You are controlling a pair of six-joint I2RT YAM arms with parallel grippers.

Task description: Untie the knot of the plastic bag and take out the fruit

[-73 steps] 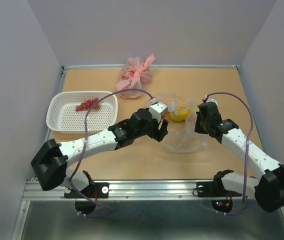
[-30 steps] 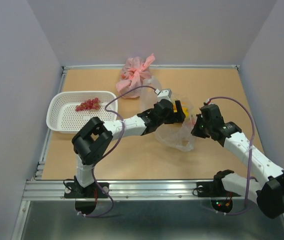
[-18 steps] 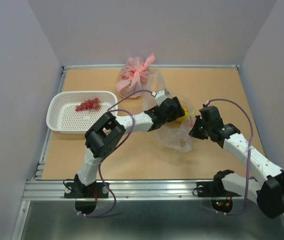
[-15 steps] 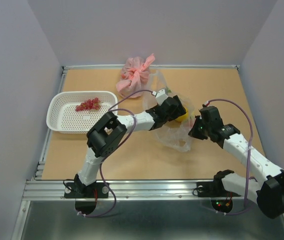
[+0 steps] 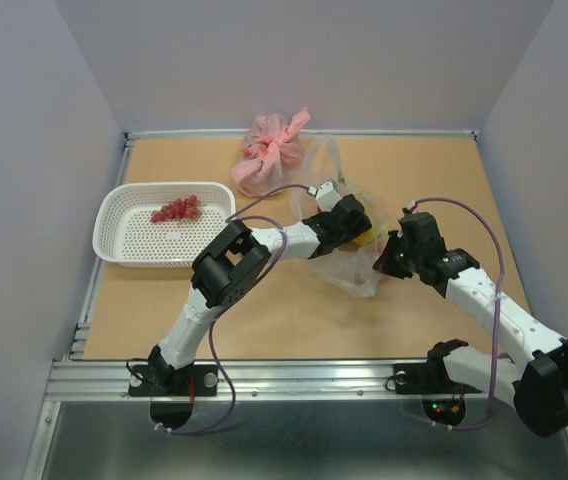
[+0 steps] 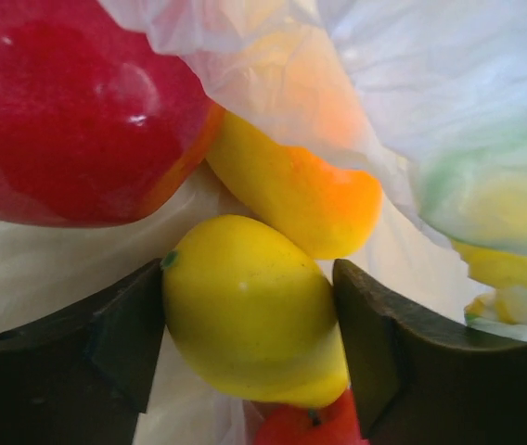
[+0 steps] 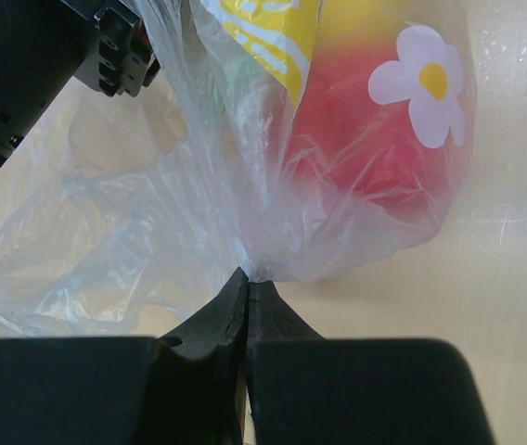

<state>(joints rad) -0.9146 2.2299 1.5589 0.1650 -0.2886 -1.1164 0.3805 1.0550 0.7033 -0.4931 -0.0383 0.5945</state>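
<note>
The clear plastic bag (image 5: 356,262) lies open at mid table, its knot not visible as tied. My left gripper (image 5: 356,224) reaches inside the bag and is closing on the yellow mango-shaped fruit (image 6: 250,311), one finger on each side. In the left wrist view a red round fruit (image 6: 69,111) and an orange oblong fruit (image 6: 301,190) lie just beyond it, and another red fruit (image 6: 305,429) shows under it. My right gripper (image 7: 247,278) is shut on a pinch of the bag's plastic (image 7: 245,222) at its right edge (image 5: 389,258). The red grape bunch (image 5: 175,209) lies in the white basket (image 5: 124,240).
A pink tied bag (image 5: 272,150) sits at the back of the table, just behind the clear bag. The white basket stands at the left. The left arm is folded, its elbow (image 5: 226,275) near table centre. Grey walls close in both sides.
The left gripper moved from in front of the bag to inside it and began closing on the yellow fruit; its arm folded toward centre. The right gripper kept hold of the bag, barely moving.
</note>
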